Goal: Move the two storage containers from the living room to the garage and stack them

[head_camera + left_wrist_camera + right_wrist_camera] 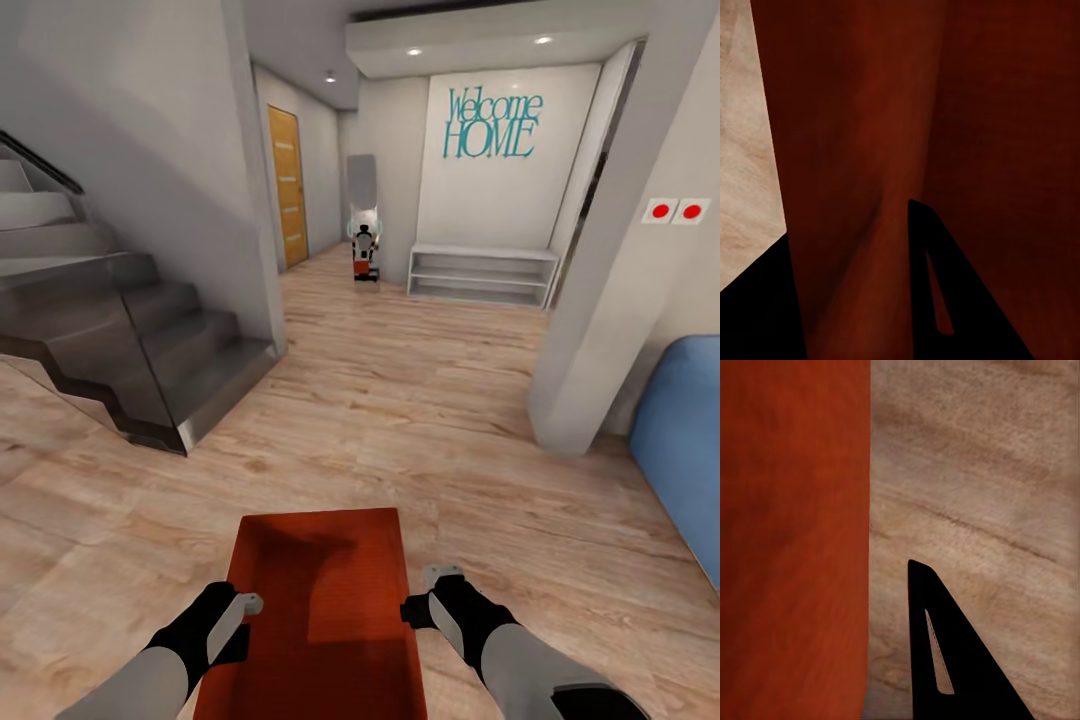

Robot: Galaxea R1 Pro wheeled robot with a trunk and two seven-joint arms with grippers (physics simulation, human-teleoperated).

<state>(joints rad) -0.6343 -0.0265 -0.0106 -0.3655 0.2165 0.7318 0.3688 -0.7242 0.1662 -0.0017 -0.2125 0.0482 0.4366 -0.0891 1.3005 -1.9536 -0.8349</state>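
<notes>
- The scene was a hallway with a light wood-plank floor [400, 400], white walls and ceiling spotlights.
- A dark staircase [110, 330] with a glass side rose at the left of the head view.
- Beyond the stairs, a wooden door [288, 185] stood in the left wall.
- The far wall carried teal lettering, "Welcome HOME" [493, 123], above a low white shelf [482, 275].
- A tall mirror [361, 215] beside the shelf showed a small reflection of the robot.
- Two red round switches [675, 211] sat on the white pillar at the right, and a blue cushion-like shape [685, 440] lay against the right edge.
- One orange-red container [320, 620] was held low in front of the robot, between the two arms and above the plank floor, its long side pointing ahead.
- The left gripper [238, 612] had its fingers on both sides of the container's left wall; in the left wrist view the red wall [907, 112] was seen very close, with a dark finger [945, 300] on either side of it.
- The right gripper [430, 600] pressed against the right wall; the right wrist view had the red wall [791, 540] on one side, planks [975, 495] on the other, and a dark finger [945, 660] over the planks.
- Whether either pair of jaws was open or closed I could not tell; the box looked held by its side walls.
</notes>
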